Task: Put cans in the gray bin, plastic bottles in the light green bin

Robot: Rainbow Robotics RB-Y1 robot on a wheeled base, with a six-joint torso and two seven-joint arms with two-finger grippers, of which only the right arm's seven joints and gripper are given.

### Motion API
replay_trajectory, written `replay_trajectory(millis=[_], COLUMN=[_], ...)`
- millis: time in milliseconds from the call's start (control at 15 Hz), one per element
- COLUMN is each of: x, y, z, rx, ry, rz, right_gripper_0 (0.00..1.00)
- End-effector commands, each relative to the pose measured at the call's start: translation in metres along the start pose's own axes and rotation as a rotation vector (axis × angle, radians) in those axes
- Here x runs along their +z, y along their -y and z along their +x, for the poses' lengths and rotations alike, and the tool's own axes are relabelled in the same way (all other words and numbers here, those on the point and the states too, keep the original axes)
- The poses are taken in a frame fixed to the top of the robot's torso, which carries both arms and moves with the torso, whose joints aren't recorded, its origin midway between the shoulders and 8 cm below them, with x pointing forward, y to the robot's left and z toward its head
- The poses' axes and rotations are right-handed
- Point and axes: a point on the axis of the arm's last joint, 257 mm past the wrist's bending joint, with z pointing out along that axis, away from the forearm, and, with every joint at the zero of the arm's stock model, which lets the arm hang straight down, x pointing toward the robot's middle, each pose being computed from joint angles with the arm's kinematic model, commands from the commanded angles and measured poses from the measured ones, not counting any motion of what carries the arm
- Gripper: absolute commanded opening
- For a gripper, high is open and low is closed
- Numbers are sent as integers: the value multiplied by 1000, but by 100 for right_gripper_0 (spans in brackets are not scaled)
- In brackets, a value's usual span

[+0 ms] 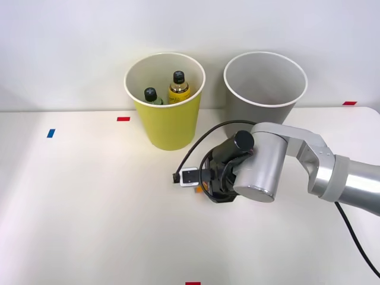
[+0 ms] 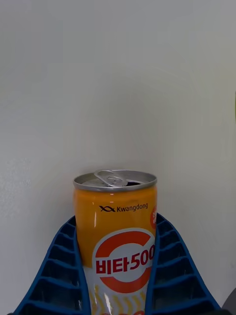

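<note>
Bottles [image 1: 167,91], both black-capped, stand inside the light green bin [image 1: 167,127], beyond the jaws and to their left. Nearer, the right gripper [image 2: 117,275] is low over the surface [image 1: 89,208], jaws clenched on the orange can [image 2: 118,236]. Beyond them to the right stands the gray bin [image 1: 261,107].

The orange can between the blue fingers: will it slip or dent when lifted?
The can looks glossy, so it may slip somewhat, though the ribbed fingers flank both sides. Its tab seems opened, so probably light and easily dented. Being round, it would likely roll if dropped sideways.
</note>
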Motion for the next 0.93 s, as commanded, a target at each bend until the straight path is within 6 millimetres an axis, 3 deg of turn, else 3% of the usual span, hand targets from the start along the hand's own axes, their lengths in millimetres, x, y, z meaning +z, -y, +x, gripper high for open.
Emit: replay_trajectory(millis=[67, 200, 533, 933], x=[-4, -16, -73, -126], y=[5, 9, 27, 36], z=[5, 5, 0, 14], rx=[16, 102, 244, 489], ry=[12, 57, 185, 331], rz=[18, 45, 134, 235], right_gripper_0=[15, 13, 12, 11])
